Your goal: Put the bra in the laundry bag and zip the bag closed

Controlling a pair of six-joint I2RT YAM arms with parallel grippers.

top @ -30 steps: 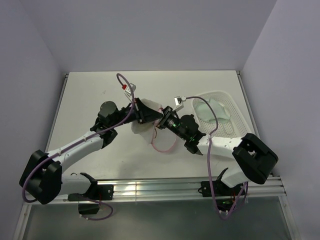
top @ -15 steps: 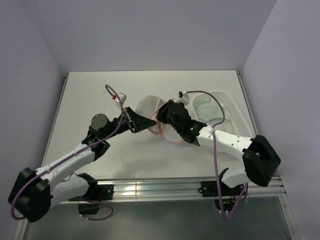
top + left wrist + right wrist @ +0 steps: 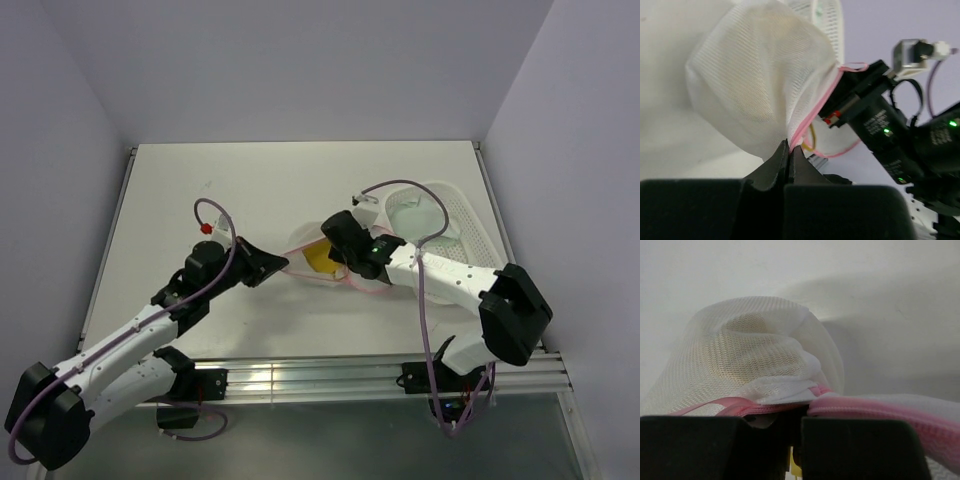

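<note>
On a matte white table [image 3: 200,200] between pale lavender walls [image 3: 300,70], the left gripper [image 3: 788,146] and right gripper [image 3: 796,421] each pinch the pink rim of the rounded mesh laundry bag [image 3: 760,85], with the mustard bra [image 3: 320,258] inside.

Left arm [image 3: 130,335] and right arm [image 3: 445,280] stretch forward and inward; left gripper [image 3: 270,265] and right gripper [image 3: 334,240] face each other closely, each pinched tight on the laundry bag [image 3: 298,262].
</note>
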